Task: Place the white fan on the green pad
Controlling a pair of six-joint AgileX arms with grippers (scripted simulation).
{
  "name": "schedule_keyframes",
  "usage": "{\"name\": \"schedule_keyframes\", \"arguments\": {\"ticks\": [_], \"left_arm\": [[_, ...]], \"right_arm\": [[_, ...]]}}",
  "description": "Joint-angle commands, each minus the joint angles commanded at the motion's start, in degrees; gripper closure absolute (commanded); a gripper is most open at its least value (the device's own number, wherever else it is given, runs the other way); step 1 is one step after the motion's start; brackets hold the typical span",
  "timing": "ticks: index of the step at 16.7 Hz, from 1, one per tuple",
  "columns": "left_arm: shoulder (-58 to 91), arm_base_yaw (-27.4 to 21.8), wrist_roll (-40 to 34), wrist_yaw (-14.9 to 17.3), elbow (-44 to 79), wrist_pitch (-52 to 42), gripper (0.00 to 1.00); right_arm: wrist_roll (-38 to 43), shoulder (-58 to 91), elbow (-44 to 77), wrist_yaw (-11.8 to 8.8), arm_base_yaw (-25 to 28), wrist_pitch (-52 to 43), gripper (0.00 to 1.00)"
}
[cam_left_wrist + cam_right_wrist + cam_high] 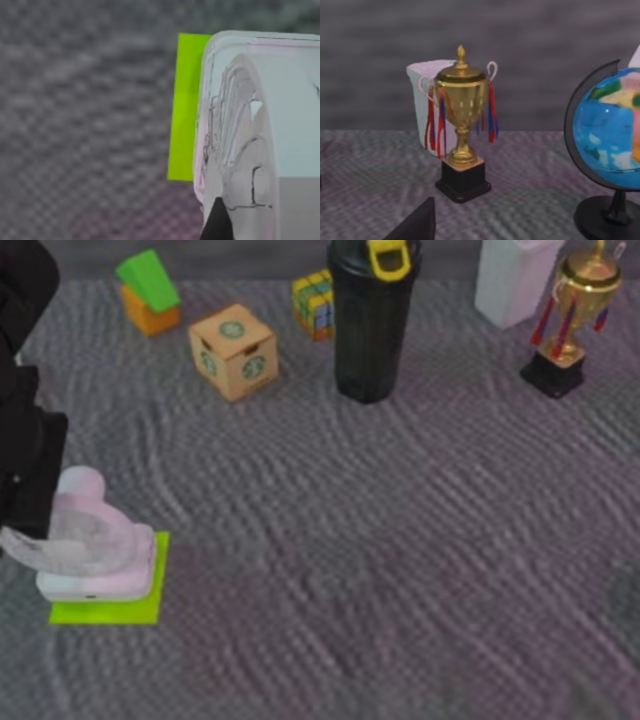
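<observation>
The white fan (95,555) stands at the front left of the table with its rectangular base on the green pad (112,611). The pad shows along the base's front and right sides. My left arm (30,465) reaches in from the left edge right behind the fan's round head. In the left wrist view the fan (260,130) fills the right part of the picture, with a strip of the green pad (186,105) beside its base, and my left gripper (217,226) shows only as a black tip against the fan. My right gripper (420,222) is parked at the right, outside the top view.
Along the back stand a green-roofed orange block (148,292), a tan carton (233,350), a colour cube (313,303), a tall black bottle (372,325), a white container (515,280) and a gold trophy (565,325). A globe (612,145) stands near the right gripper.
</observation>
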Motion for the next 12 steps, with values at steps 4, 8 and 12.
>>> {"name": "schedule_keyframes", "arguments": {"ticks": [4,8,12], "left_arm": [[0.0,0.0,0.0,0.0,0.0,0.0,0.32],[0.0,0.0,0.0,0.0,0.0,0.0,0.02],[0.0,0.0,0.0,0.0,0.0,0.0,0.0]], "right_arm": [[0.0,0.0,0.0,0.0,0.0,0.0,0.0],[0.0,0.0,0.0,0.0,0.0,0.0,0.0],[0.0,0.0,0.0,0.0,0.0,0.0,0.0]]}}
